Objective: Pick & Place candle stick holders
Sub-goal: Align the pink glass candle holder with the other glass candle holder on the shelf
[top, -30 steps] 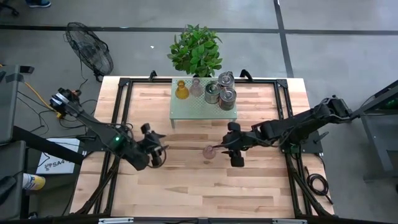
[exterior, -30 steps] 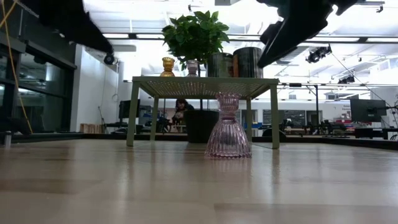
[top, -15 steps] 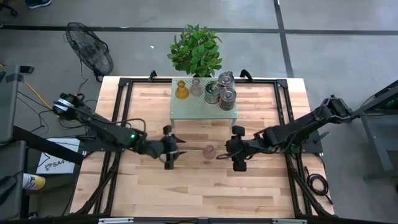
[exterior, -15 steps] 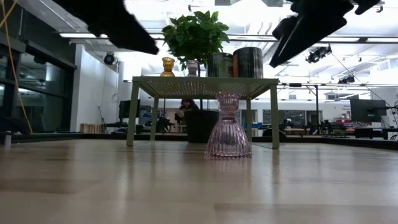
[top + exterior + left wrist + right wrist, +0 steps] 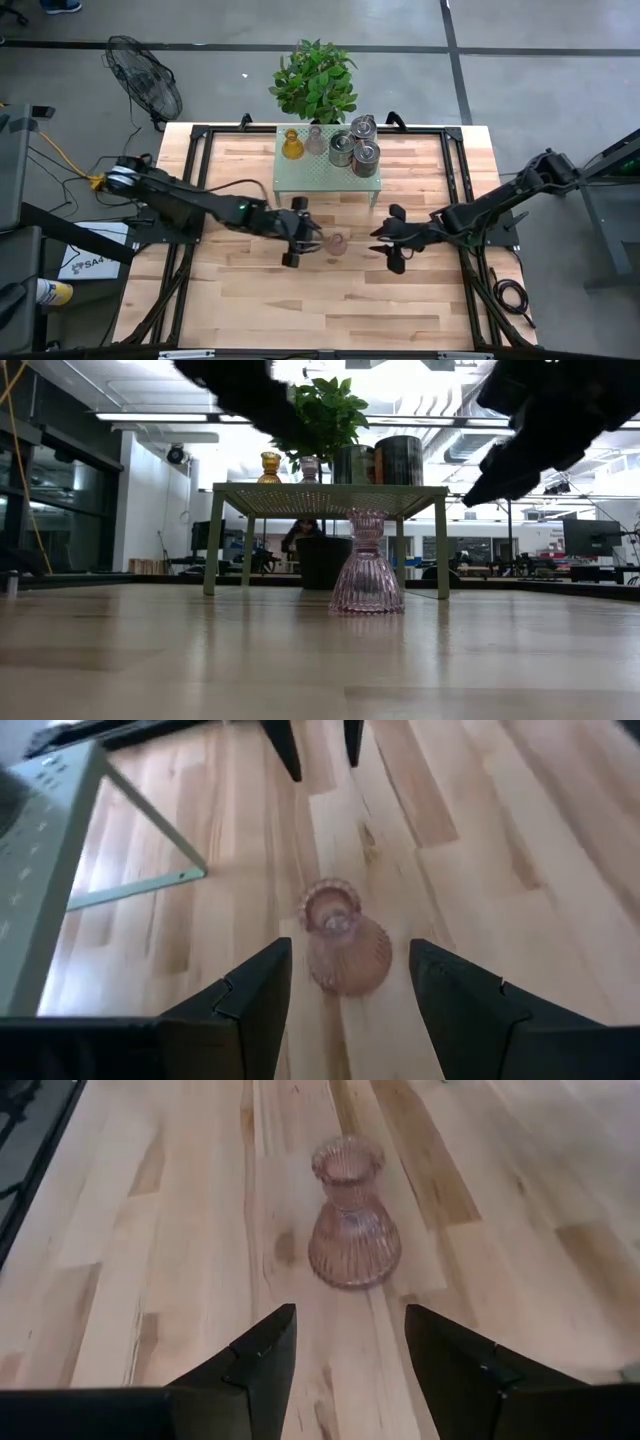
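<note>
low view: both arms cut off by top edge, grippers not seen | person (image 5: 300, 536) behind shelf (image 5: 330, 499) mostly hidden by shelf leg + pot | left wrist: shelf cut by pic edge, blurred | pink holder (image 5: 345, 948) base fully seen btw left gripper (image 5: 345, 985) fingers | high view: silver holders (image 5: 354, 146) crowd together, edges hard to tell

One holder (image 5: 337, 243) stands on the table (image 5: 330, 310) before the shelf (image 5: 328, 170), between both grippers

Bright, even overhead light; glare from white ceiling lamps (image 5: 150, 417) behind; soft shadows; slightly blurred ribbed pink glass holder (image 5: 345, 945).
</note>
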Action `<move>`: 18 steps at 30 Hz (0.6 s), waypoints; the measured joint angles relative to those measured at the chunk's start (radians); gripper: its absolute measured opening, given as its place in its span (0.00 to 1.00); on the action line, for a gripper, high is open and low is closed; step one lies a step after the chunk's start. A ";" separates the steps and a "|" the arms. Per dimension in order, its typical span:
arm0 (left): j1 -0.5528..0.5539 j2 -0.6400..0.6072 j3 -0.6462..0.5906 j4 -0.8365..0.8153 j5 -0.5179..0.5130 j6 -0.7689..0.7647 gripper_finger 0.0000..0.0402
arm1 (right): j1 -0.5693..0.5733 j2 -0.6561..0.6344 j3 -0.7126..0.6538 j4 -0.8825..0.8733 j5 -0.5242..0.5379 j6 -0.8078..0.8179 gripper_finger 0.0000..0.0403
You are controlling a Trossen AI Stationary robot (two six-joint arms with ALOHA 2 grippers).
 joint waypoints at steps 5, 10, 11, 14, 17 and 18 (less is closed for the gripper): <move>0.051 0.135 0.202 -0.213 0.075 0.095 0.49 | 0.003 -0.037 -0.052 0.004 -0.022 0.022 0.45; 0.067 0.258 0.351 -0.321 0.103 0.167 0.49 | 0.035 -0.121 -0.146 0.070 0.070 0.005 0.45; 0.067 0.272 0.368 -0.335 0.104 0.179 0.49 | 0.039 -0.146 -0.168 0.082 0.087 0.003 0.45; 0.064 0.321 0.421 -0.338 0.109 0.207 0.49 | 0.055 -0.232 -0.232 0.110 0.123 0.006 0.45; 0.064 0.350 0.457 -0.379 0.121 0.227 0.49 | 0.070 -0.318 -0.305 0.154 0.147 0.008 0.45; 0.064 0.360 0.471 -0.371 0.127 0.231 0.49 | 0.075 -0.348 -0.329 0.156 0.153 0.012 0.45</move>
